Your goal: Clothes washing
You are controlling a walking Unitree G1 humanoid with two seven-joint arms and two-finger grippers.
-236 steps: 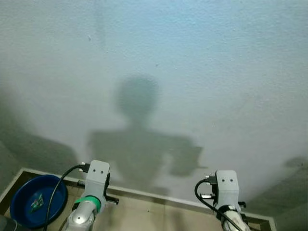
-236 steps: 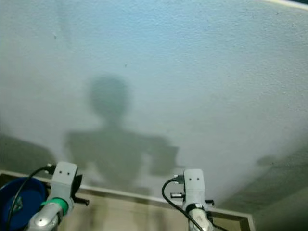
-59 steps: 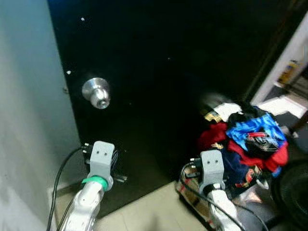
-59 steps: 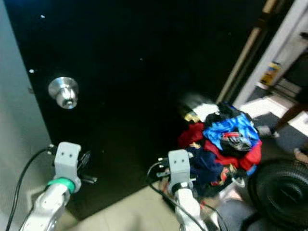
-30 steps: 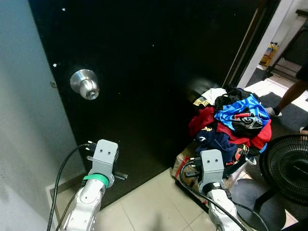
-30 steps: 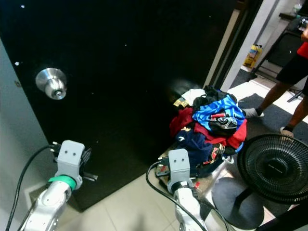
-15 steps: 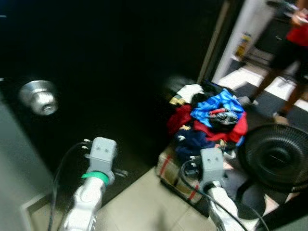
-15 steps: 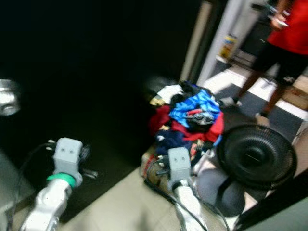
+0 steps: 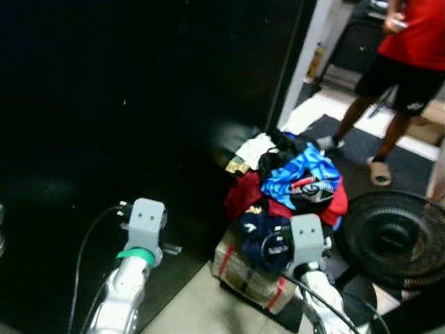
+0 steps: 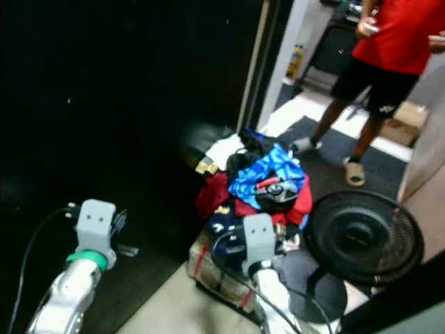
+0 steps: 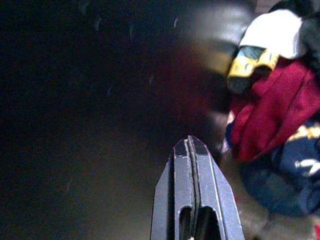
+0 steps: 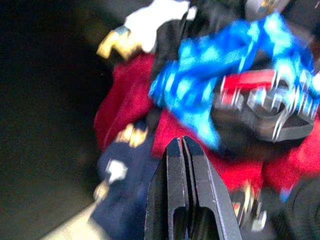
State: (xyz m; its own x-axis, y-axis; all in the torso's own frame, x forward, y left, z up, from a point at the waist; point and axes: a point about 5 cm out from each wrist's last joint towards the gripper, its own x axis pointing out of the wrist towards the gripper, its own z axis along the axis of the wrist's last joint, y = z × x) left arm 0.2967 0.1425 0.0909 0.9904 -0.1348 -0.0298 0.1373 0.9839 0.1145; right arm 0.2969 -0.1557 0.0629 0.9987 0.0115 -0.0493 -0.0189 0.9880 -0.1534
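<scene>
A pile of clothes lay heaped on a wrapped box on the tiled floor, just beside the black door that took up the head view from 9 to 12 o'clock. The heap showed a blue patterned garment on top, red cloth under it toward 9 o'clock, a white piece at the 11 o'clock edge and a navy item at the near side.

The left gripper was raised in front of the door, its two black fingers pressed together with nothing between them; in its wrist view the red and white clothes sat off to one side. The right gripper was also closed and empty, pointing at the heap, with the blue garment and red cloth close ahead of its tips.

A black floor fan lay at 3 o'clock from the pile, close to it. A person in a red shirt, dark shorts and sandals stood at 1 o'clock beyond the doorway.
</scene>
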